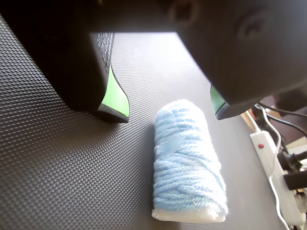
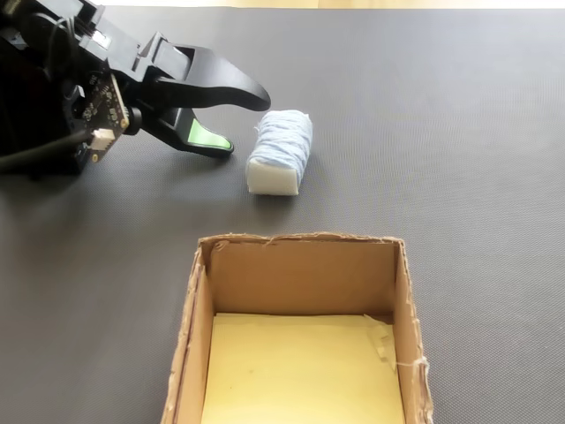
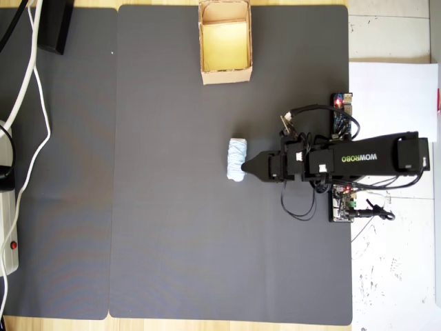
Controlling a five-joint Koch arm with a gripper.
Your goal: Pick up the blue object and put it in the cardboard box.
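Blue object [image 2: 280, 150] on dark mat [image 3: 172, 227], just beyond spread-open hand [image 2: 244, 119].

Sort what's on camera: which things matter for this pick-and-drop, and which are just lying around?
For the job:
- blue object
- cardboard box
- gripper, open beside the blue object

Lying about:
- power strip
- white cable
- white paper

Dark textured mat [image 3: 172, 227] on wooden table [image 3: 55, 324]; white power strip [image 3: 8, 227], white cables [image 3: 31, 89] at overhead left.
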